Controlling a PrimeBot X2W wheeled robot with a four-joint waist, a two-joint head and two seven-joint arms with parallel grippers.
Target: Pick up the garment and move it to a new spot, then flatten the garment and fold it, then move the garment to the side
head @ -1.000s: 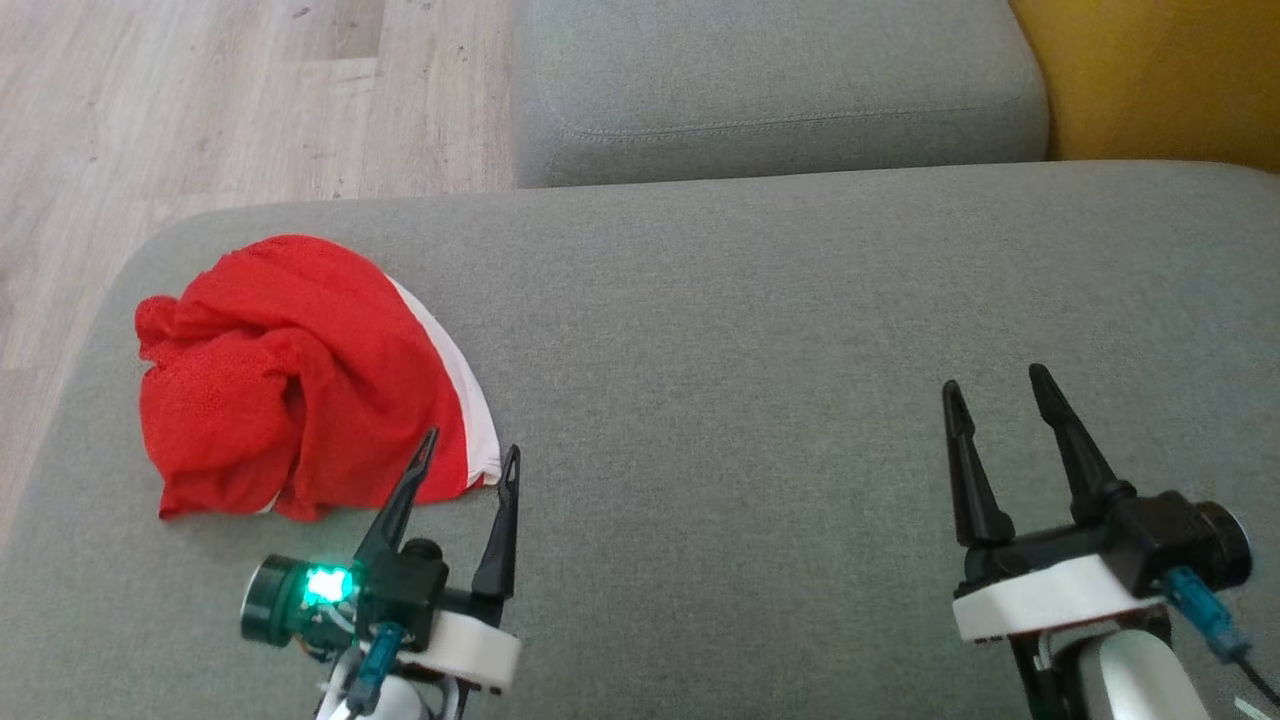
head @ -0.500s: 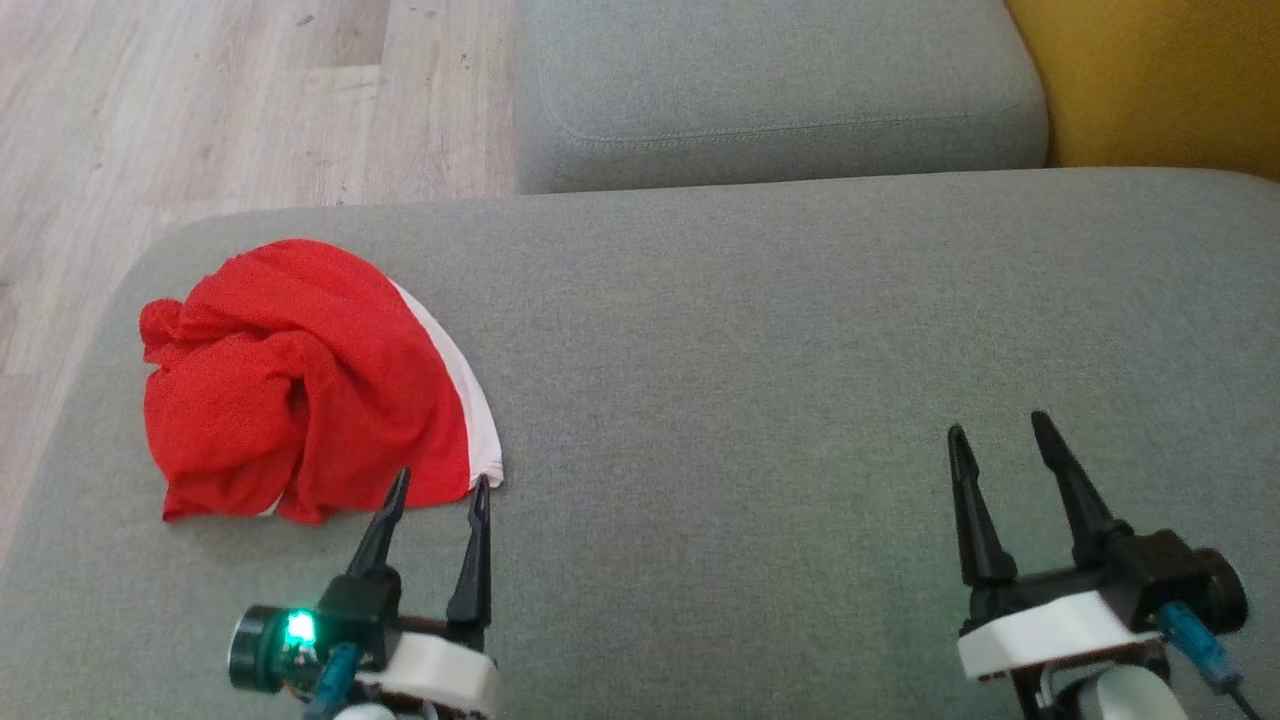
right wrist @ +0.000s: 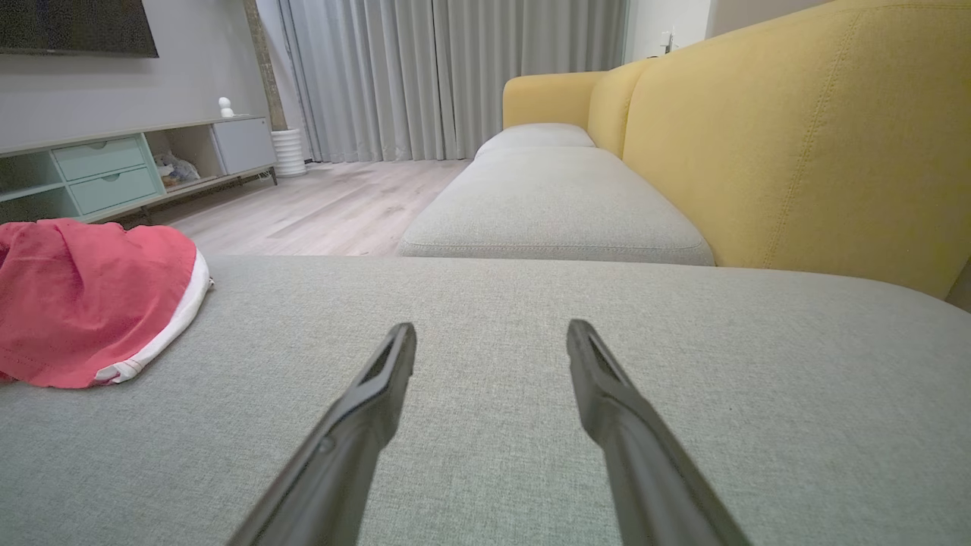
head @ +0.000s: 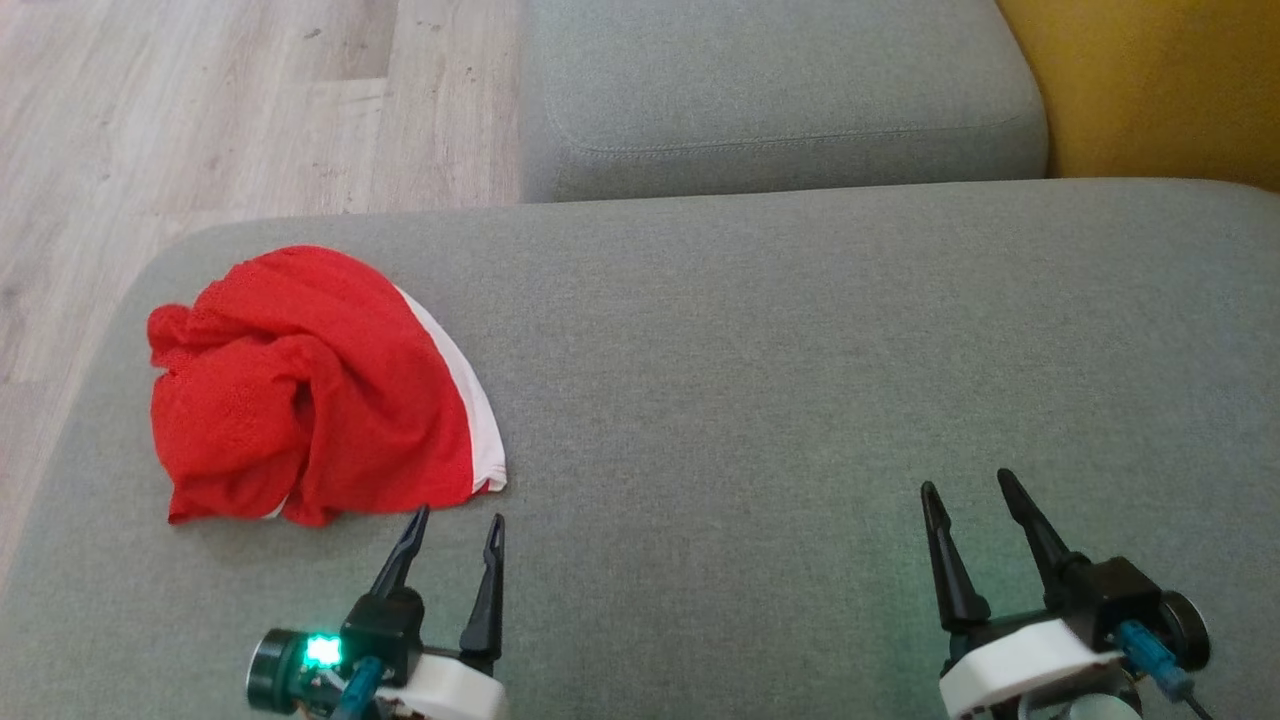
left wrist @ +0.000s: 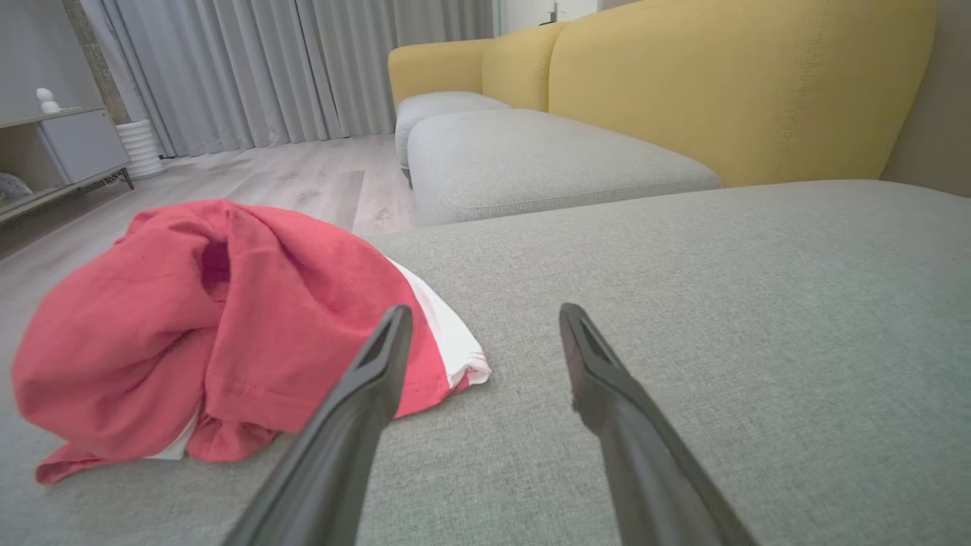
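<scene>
A crumpled red garment (head: 300, 395) with a white trim lies bunched on the left part of the grey cushion (head: 780, 380). My left gripper (head: 458, 520) stands open just below the garment's near right corner, apart from it. In the left wrist view the garment (left wrist: 205, 318) lies left of and just beyond the open left gripper (left wrist: 482, 318), whose left finger overlaps its hem in the picture. My right gripper (head: 965, 483) is open over bare cushion at the lower right. The right wrist view has the garment (right wrist: 83, 299) far to the left of the open right gripper (right wrist: 491, 327).
A second grey cushion (head: 780, 90) lies beyond the first, with a yellow sofa back (head: 1160, 80) to its right. Wooden floor (head: 200, 110) runs past the cushion's left edge. A low cabinet (right wrist: 121, 167) and curtains (right wrist: 455, 76) stand across the room.
Both grippers have drawn back toward the bottom of the head view, still open. The left one no longer overlaps the garment's corner. The garment has not been disturbed.
</scene>
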